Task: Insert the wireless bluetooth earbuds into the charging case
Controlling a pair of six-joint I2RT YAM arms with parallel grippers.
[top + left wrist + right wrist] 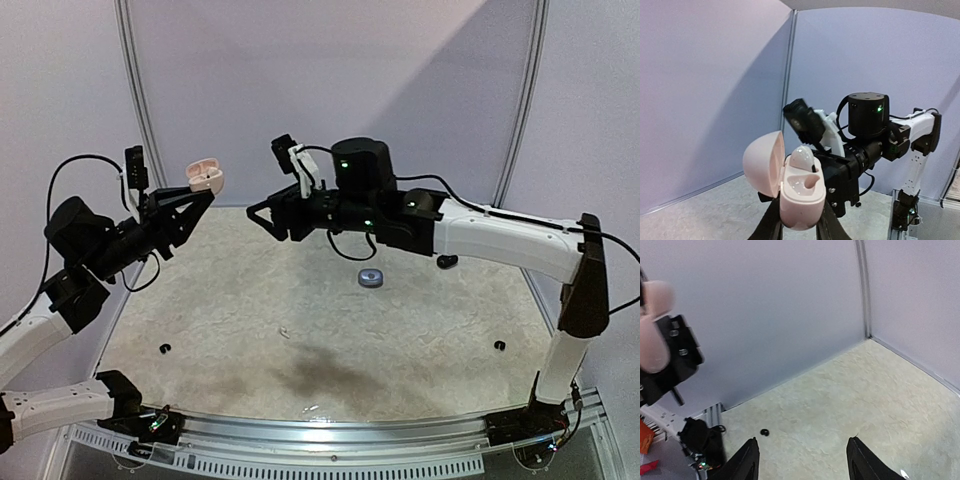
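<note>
We see the left end effector [203,196], upper left of the overhead frame, pinching a pink charging case [203,177] held aloft with its lid open. A white earbud [802,157] sits in one socket. The right end effector [258,216], mid-frame, is spread and holds nothing. A small black piece [165,348] lies on the table [300,330] at lower left.

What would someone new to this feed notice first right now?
The pale pink charging case, lid open, is held high in the left gripper, jaws shut on it. One white earbud sits in one slot; the other slot is empty. The right gripper faces it, jaws open and empty, above a small grey object on the table.
</note>
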